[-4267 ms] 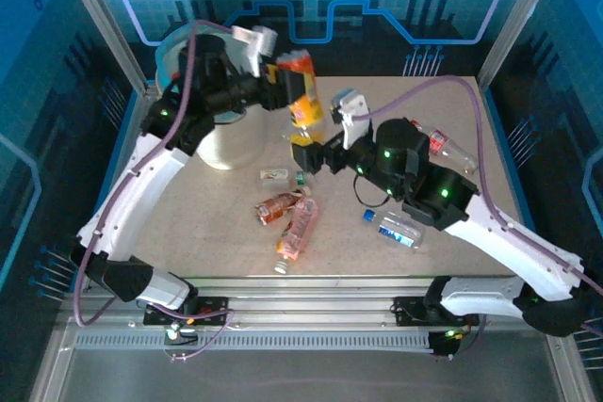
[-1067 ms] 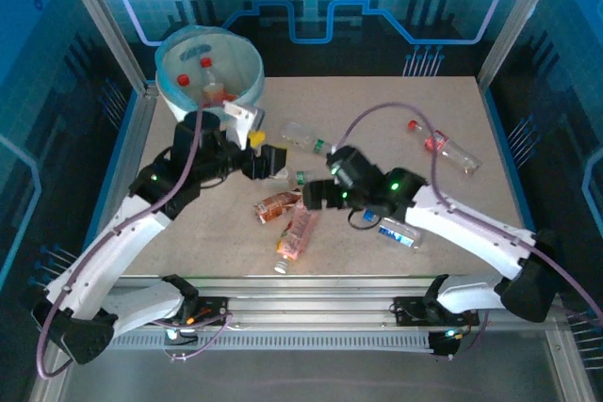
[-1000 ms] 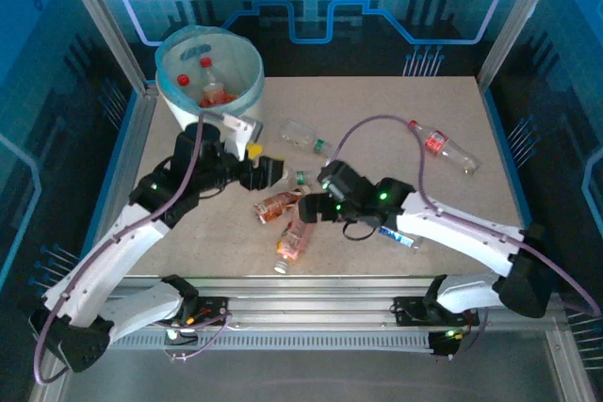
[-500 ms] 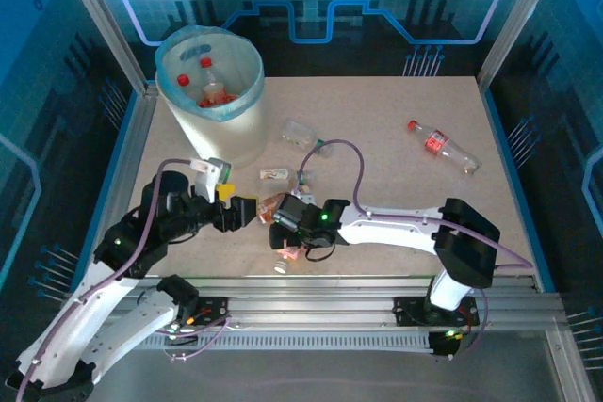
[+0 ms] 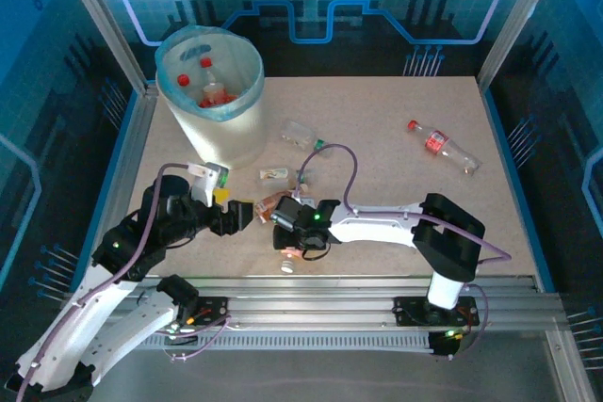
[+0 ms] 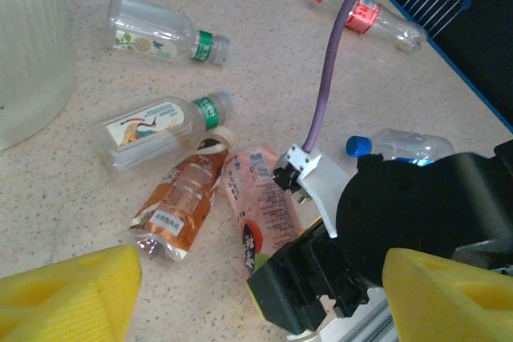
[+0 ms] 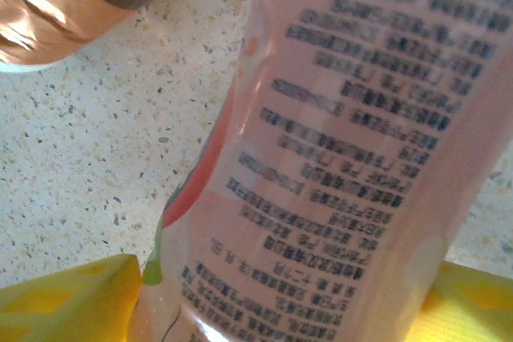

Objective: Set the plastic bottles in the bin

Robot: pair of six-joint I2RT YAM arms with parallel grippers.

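Near the front edge of the desk point(image 5: 396, 138), left of centre, the pink bottle point(image 7: 345, 158) lies on its side. Its long axis runs roughly near to far with the cap toward the arm bases, and its far end is just beside the orange bottle point(image 6: 180, 198). Your right end effector point(image 5: 293, 240) sits directly over it and straddles the body crosswise, with a yellow pad point(image 7: 72, 298) against each flank; you cannot tell whether they are squeezing yet. Your left end effector point(image 5: 239, 217) hovers just to the left, spread wide and empty. The bin point(image 5: 226, 134) stands far-left and well apart, so expect to lift and carry toward that corner.
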